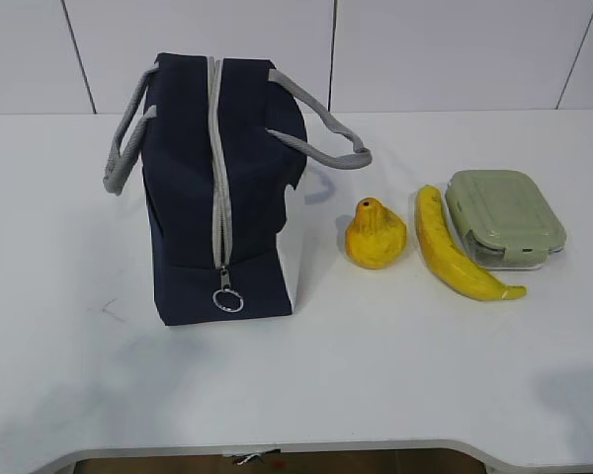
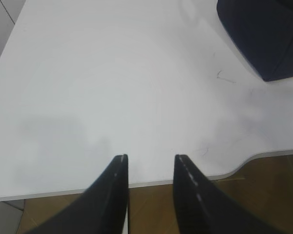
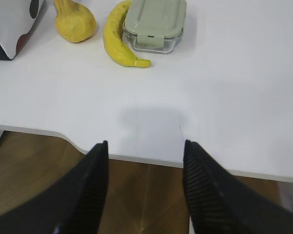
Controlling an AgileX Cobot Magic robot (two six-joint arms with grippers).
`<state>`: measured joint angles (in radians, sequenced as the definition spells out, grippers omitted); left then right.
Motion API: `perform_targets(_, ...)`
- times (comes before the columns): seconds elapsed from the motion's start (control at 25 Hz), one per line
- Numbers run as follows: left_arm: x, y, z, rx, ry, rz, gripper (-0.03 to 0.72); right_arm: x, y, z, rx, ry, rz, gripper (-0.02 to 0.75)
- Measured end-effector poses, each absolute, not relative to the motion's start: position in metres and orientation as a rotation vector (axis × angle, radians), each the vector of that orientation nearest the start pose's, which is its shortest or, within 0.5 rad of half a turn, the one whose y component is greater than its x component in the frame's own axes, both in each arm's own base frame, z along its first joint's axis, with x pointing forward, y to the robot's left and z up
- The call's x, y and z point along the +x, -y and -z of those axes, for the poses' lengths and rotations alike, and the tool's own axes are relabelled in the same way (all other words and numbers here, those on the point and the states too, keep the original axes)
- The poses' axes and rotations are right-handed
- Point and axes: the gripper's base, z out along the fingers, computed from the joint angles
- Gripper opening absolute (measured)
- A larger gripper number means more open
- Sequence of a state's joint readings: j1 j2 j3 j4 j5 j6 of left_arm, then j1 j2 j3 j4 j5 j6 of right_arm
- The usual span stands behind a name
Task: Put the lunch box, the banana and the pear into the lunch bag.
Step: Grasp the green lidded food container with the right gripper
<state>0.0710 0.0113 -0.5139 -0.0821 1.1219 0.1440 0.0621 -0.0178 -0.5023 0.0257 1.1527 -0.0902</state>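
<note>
The navy lunch bag (image 1: 217,197) stands on the white table at the left, its grey zipper closed and the ring pull (image 1: 227,299) hanging at the front. To its right lie the pear (image 1: 376,234), the banana (image 1: 455,249) and the lunch box (image 1: 504,217) with its sage-green lid. In the right wrist view the pear (image 3: 75,20), banana (image 3: 118,36) and lunch box (image 3: 155,23) lie far ahead. My right gripper (image 3: 145,144) is open and empty over the table's front edge. My left gripper (image 2: 150,157) is open and empty over the front edge; a bag corner (image 2: 263,34) shows at the top right.
The white table (image 1: 376,355) has a curved cut-out front edge (image 2: 254,158). Brown floor shows below both grippers. A white panelled wall stands behind the table. Neither arm shows in the exterior view.
</note>
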Motion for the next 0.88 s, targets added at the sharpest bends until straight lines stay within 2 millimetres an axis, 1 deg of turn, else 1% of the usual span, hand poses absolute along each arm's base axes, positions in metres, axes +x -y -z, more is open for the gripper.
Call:
perform_targets(0.68, -0.0071, 0.0072, -0.2765, 0.084, -2.098, -0.030, 0.237, -0.0120, -0.0014, -0.2705, -0.164, -2.110, -0.015, 0.408)
perform_targets(0.88, -0.0071, 0.0072, -0.2765, 0.084, -2.098, -0.030, 0.237, -0.0150, -0.0060, -0.2757, -0.163, -2.092, -0.088, 0.408)
